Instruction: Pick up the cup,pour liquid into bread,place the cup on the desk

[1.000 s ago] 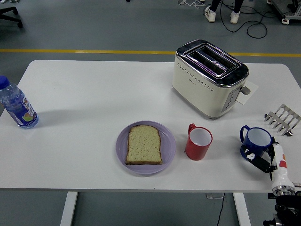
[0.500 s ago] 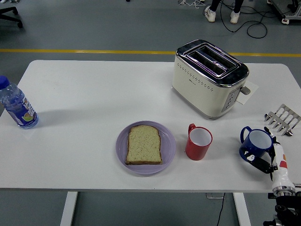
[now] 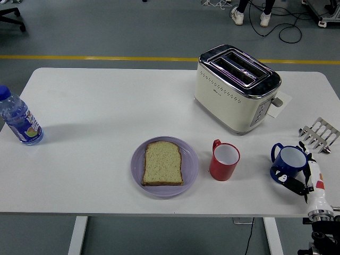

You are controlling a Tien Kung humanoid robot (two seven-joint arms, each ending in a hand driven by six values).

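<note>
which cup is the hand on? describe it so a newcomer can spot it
Start at the toaster, far right of the table. Come toward the near edge: two cups stand there, right of the plate with bread. It's the blue cup, rightmost, with the right hand around it; the red cup stands free.

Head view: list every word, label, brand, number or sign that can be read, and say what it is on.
No text can be read.
Toaster: small dark mark on its cream side, too small to read.
Water bottle: colourful label, print blurred.
Blue cup: small white mark low on its side, no letters legible.
Right hand: red patch on its white casing, no letters legible.
</note>
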